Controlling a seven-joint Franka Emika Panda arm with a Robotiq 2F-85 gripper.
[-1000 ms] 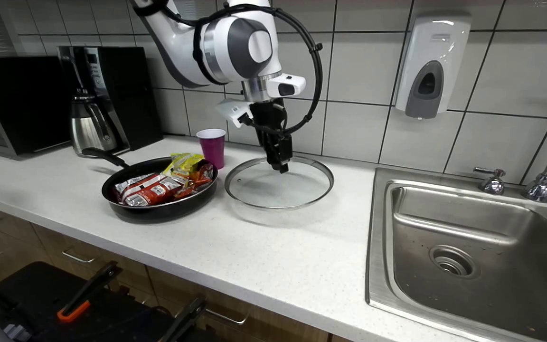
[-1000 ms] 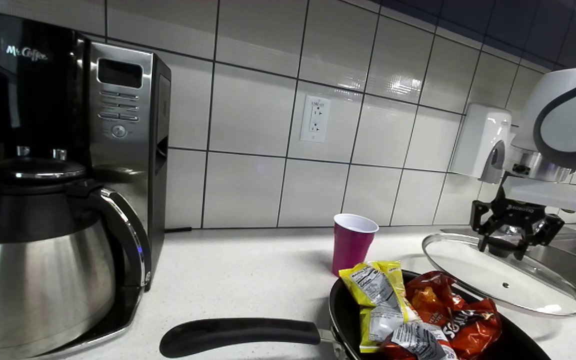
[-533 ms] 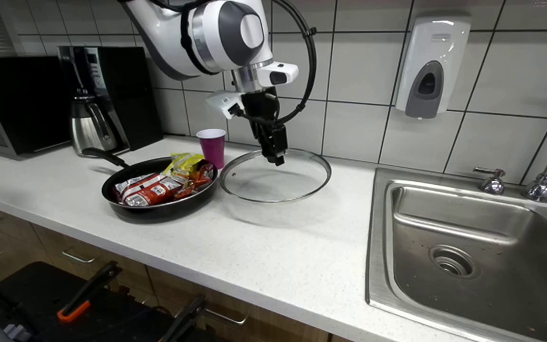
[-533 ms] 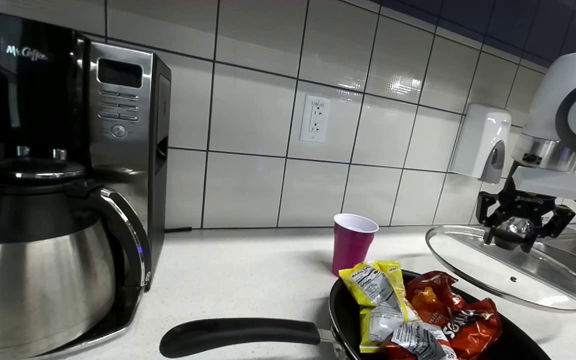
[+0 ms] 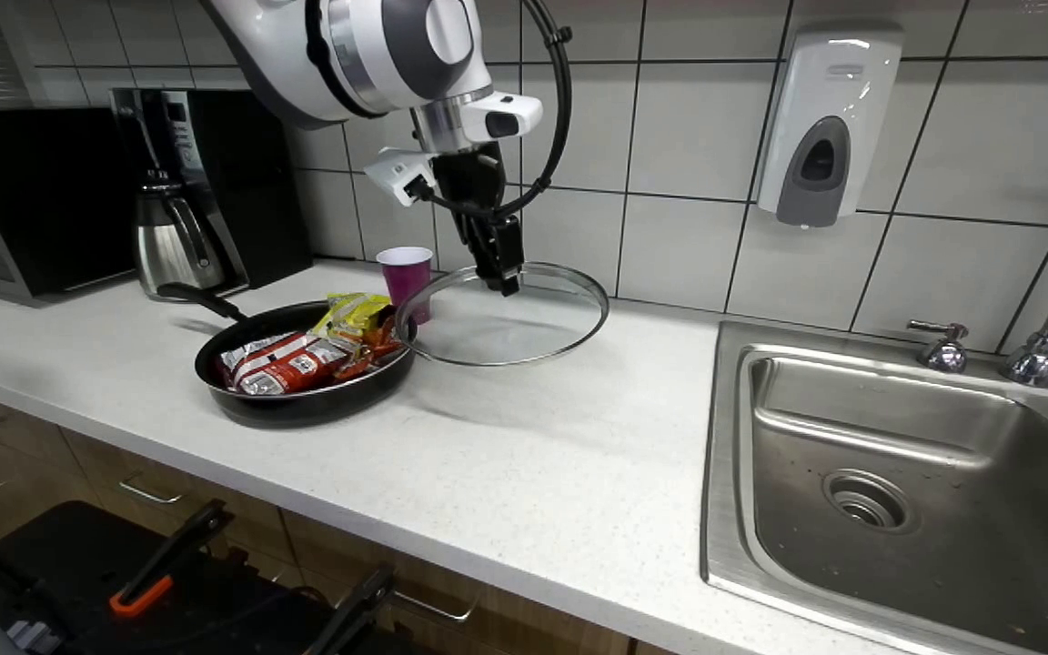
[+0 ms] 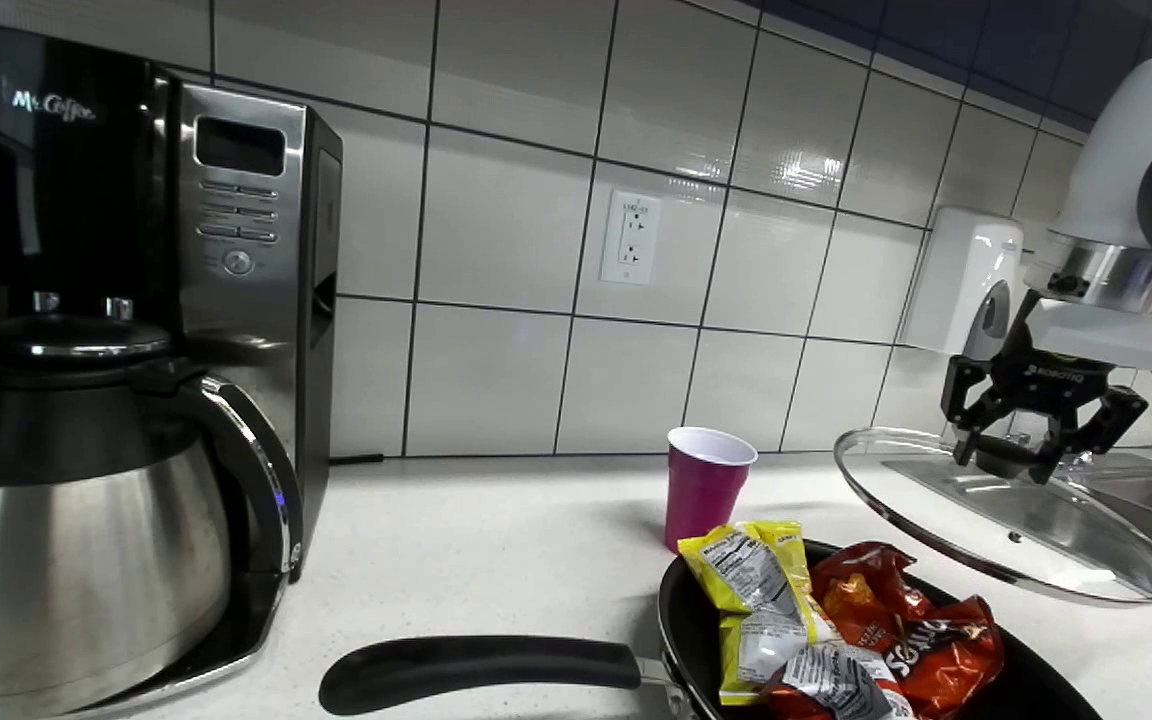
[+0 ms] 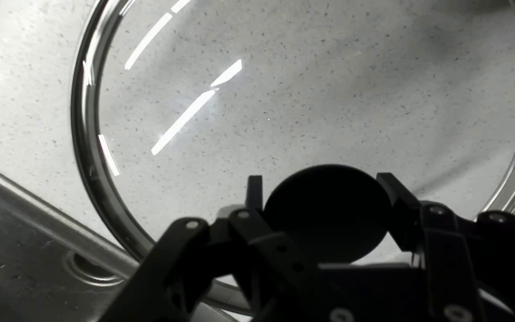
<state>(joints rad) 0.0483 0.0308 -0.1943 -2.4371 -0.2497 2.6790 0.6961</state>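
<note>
My gripper [image 5: 500, 287] is shut on the round black knob [image 7: 327, 210] of a clear glass lid [image 5: 506, 327] with a metal rim. The fingers sit on either side of the knob in the wrist view [image 7: 320, 190]. The lid hangs above the white counter, somewhat tilted, its shadow below it. A black frying pan [image 5: 306, 411] stands beside it, holding red snack bags [image 5: 292, 364] and a yellow bag [image 6: 756, 600]. In an exterior view the lid's edge overlaps the pan's rim and a magenta cup [image 5: 406, 282]; whether they touch cannot be told.
A steel sink [image 5: 724, 473] is set into the counter, with a soap dispenser [image 5: 833, 118] on the tiled wall above. A coffee maker [image 6: 256, 360] with a steel carafe [image 6: 96, 560] and a black microwave [image 5: 33, 200] stand beyond the pan. The pan's handle [image 6: 486, 672] points toward the coffee maker.
My gripper has risen with the lid and moved toward the pan, up and left in an exterior view. The grip on the knob stays. Pan, bags and cup have not moved.
</note>
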